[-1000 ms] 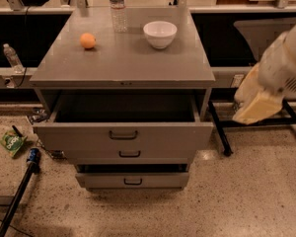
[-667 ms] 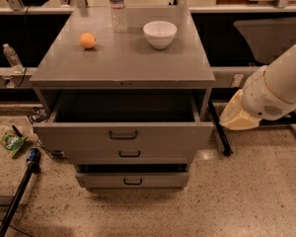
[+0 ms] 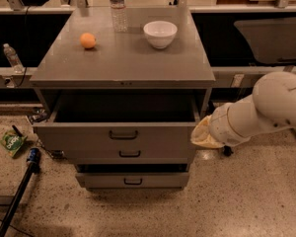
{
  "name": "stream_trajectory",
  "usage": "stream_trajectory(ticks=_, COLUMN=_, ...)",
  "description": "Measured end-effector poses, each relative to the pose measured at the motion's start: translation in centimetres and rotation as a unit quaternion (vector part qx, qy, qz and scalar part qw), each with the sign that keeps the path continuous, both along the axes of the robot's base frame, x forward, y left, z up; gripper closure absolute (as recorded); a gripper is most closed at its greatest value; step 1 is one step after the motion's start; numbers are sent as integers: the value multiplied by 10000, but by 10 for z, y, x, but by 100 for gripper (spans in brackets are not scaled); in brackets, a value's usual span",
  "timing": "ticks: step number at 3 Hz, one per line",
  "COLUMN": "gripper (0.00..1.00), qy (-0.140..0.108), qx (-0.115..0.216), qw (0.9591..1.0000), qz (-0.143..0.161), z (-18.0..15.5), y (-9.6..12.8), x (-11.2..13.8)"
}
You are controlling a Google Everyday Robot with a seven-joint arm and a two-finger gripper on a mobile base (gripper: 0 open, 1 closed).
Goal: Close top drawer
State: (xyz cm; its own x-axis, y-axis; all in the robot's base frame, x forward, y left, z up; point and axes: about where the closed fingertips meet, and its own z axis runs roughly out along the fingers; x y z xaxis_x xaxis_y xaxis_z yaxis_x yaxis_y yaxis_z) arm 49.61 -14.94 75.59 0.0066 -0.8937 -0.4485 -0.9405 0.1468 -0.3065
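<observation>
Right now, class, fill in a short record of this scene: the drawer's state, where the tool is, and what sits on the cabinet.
top drawer: pulled out, open
tool: low, at the right end of the drawer's front; contact cannot be told
cabinet top: orange, white bowl, water bottle
task state: drawer not yet closed

1. Your top drawer (image 3: 89, 141): smooth matt grey metal.
2. Your gripper (image 3: 203, 135), by its right front corner: dull cream covering.
3. Bowl (image 3: 160, 34): glossy white.
4. Bottle (image 3: 118, 11): clear plastic.
5. Floor (image 3: 237, 201): speckled stone, slight sheen.
</observation>
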Motion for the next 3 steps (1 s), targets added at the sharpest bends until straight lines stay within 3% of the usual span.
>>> stream_trajectory(ticks=1, gripper=100, qy=-368, qx=74, qw=9992, qz=-103, z=4, y=4, x=19)
stream_trajectory(ticks=3, gripper=100, qy=-338, qx=235, qw=9990, qz=-165, z=-21, y=9, x=22)
